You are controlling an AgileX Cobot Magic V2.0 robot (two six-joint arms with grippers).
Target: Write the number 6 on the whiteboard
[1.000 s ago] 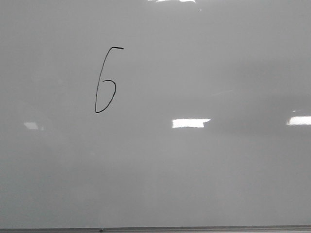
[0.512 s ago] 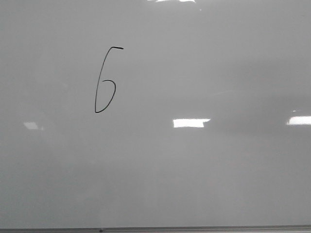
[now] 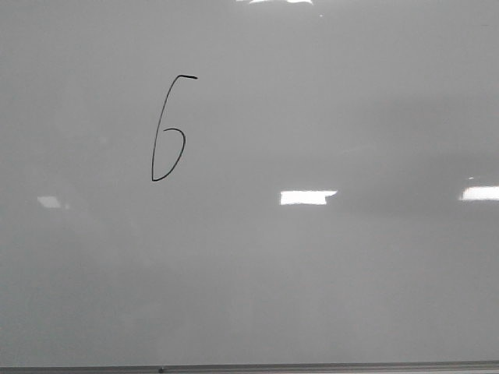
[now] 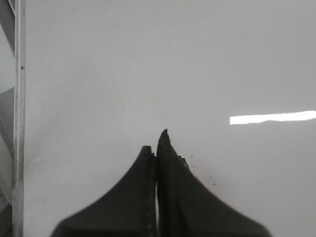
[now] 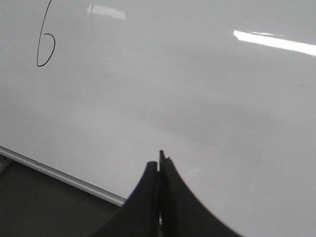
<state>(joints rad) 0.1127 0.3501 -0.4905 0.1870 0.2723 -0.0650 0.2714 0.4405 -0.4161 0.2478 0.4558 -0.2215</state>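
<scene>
The number 6 (image 3: 168,128) is a thin black hand-drawn figure on the upper left of the whiteboard (image 3: 312,273), which fills the front view. No gripper shows in the front view. In the right wrist view the 6 (image 5: 45,42) lies far from my right gripper (image 5: 159,165), which is shut with nothing seen between its fingers and hangs over the whiteboard (image 5: 207,98) near its edge. In the left wrist view my left gripper (image 4: 155,145) is shut and empty over bare whiteboard (image 4: 148,74). No pen is in view.
Bright white light reflections (image 3: 307,197) lie on the board. A thin metal frame strip (image 3: 234,368) runs along the board's bottom edge. It also shows in the right wrist view (image 5: 59,174) and the left wrist view (image 4: 19,123). A dark surface (image 5: 44,207) lies beyond it.
Only the light reflections have shifted very slightly. The 6 and the board look the same.
</scene>
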